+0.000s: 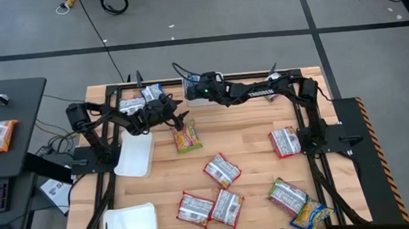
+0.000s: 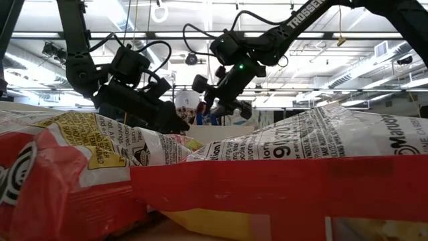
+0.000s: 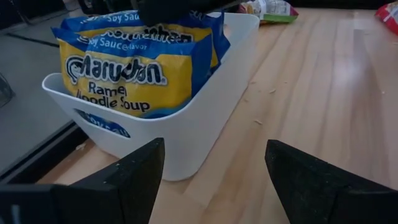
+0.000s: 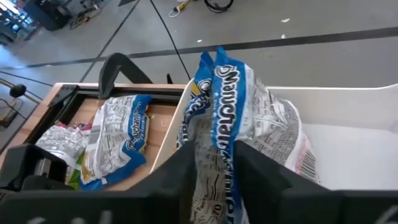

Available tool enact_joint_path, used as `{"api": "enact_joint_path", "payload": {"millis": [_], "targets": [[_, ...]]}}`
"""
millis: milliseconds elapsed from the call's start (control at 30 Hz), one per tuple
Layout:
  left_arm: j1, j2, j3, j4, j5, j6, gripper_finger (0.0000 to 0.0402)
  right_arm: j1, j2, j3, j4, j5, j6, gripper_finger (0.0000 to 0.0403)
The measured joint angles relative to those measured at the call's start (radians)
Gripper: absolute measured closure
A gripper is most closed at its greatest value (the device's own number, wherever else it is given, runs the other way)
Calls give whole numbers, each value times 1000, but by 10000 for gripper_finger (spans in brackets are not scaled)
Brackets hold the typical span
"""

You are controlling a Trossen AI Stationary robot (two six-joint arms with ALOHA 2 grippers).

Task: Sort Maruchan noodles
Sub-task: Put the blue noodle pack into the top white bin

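The right gripper (image 4: 214,171) has its jaws a little apart around the upper edge of a blue-white noodle packet (image 4: 239,112), which stands in a white tray (image 4: 348,134); only the right wrist view shows this. The left gripper (image 3: 214,180) has its jaws wide apart with nothing between them, near the same white tray (image 3: 205,93), which holds blue-yellow packets (image 3: 124,78). The high view shows more packets (image 1: 222,170) scattered over the wooden table (image 1: 250,136).
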Motion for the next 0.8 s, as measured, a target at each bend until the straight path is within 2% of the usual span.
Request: {"api": "enact_joint_path", "payload": {"millis": [233,367,567,733,800], "targets": [[-5,-36,0,-37,0,-25,118,0,-11,30,-2,24,-93,224],[-27,-71,0,-64,0,-25,118,5,-43,51,-15,57,-133,221],[-84,-131,-1,-116,0,-41,118,30,-128,58,-142,157,-222,225],[-139,-218,-1,-227,-9,-77,118,123,-199,58,-265,238,-359,225],[-153,-276,-1,-300,-60,-77,118,173,-221,58,-305,263,-397,225]]}}
